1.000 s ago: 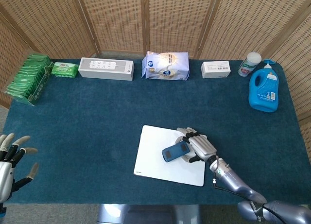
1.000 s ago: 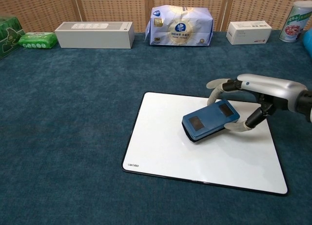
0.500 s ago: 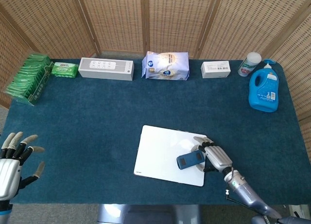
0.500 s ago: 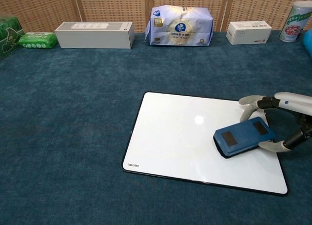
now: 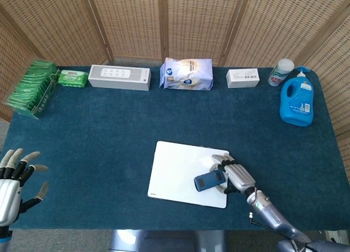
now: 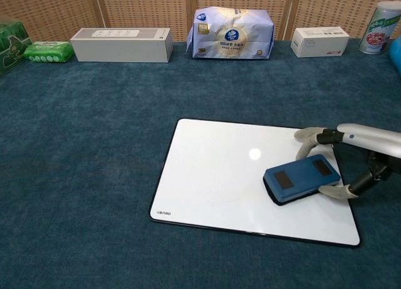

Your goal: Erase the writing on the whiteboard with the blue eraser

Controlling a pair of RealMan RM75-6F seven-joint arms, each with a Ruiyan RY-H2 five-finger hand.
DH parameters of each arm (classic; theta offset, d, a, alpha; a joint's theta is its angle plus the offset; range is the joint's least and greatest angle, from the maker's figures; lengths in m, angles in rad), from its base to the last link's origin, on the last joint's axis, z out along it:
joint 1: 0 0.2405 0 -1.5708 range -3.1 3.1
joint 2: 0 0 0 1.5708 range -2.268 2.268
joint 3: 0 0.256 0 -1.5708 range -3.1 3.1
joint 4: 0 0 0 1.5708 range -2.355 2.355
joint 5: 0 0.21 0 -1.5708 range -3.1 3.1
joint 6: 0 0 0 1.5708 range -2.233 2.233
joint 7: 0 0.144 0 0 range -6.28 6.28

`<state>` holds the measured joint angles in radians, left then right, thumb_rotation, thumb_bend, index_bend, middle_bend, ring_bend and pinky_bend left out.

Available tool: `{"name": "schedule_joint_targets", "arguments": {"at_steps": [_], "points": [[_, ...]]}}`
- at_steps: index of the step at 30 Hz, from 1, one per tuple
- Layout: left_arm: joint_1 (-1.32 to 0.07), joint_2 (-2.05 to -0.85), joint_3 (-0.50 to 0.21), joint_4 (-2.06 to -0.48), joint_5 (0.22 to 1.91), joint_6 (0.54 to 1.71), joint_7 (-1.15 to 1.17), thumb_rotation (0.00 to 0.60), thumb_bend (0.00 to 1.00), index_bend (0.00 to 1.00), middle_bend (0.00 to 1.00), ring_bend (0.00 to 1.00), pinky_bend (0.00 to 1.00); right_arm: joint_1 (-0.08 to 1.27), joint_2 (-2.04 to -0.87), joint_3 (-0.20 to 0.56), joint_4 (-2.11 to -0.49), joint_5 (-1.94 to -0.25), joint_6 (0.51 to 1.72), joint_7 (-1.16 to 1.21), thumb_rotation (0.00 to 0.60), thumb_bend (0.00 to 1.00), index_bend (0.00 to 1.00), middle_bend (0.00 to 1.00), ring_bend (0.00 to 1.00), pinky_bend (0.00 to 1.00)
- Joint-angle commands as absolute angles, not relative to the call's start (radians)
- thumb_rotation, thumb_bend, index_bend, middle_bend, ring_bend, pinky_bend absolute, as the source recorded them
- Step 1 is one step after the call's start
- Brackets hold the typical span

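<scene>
Your right hand [image 6: 351, 163] grasps the blue eraser [image 6: 301, 178] by its far end, fingers wrapped along both long sides, and holds it flat on the whiteboard [image 6: 213, 176], in the lower right of the chest view. The eraser looks like a light, rigid block with a soft underside, so it should glide easily; gripping its sides as you do now seems the sensible hold. The whiteboard looks thin, smooth and light, lying loose on the dark blue cloth of the bench [image 5: 109, 126], so it may slide under a firm stroke. No writing is visible on its surface. Its right edge lies just beside your fingers. Open board stretches to the left of the eraser. Your left hand [image 5: 13, 178], at the lower left of the head view, is released, fingers spread, well apart from the board.
</scene>
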<state>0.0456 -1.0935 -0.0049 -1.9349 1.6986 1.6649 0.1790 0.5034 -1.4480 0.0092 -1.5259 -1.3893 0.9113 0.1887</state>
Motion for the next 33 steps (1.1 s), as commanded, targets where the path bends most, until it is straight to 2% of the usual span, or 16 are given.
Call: {"name": "schedule_joint_targets", "arguments": {"at_steps": [1,14,25,33], "points": [[0.049,-1.091,-0.004,-1.934,1.699,1.67,0.176,0.6,0.42,0.4,0.23,0.09,0.0,0.52,-1.459,0.023,-1.519,-1.39,0.898,0.193,0.6,0.33,0.62,0.08,0.0,0.0],[0.067,-1.082,-0.002,-1.92,1.698,1.698,0.153,0.6,0.42,0.4,0.23,0.09,0.0,0.592,-1.474,0.085,-1.507,-1.371,0.849,0.182,0.6,0.32,0.62,0.08,0.0,0.0],[0.04,-1.107,0.001,-1.935,1.716,1.649,0.183,0.6,0.42,0.4,0.23,0.09,0.0,0.614,-1.353,0.159,-1.63,-1.359,0.905,0.121,0.6,0.33,0.62,0.08,0.0,0.0],[0.037,-1.107,-0.001,-1.945,1.718,1.647,0.199,0.6,0.42,0.4,0.23,0.09,0.0,0.599,-1.327,0.158,-1.667,-1.304,0.925,0.087,0.6,0.32,0.62,0.08,0.0,0.0]]}}
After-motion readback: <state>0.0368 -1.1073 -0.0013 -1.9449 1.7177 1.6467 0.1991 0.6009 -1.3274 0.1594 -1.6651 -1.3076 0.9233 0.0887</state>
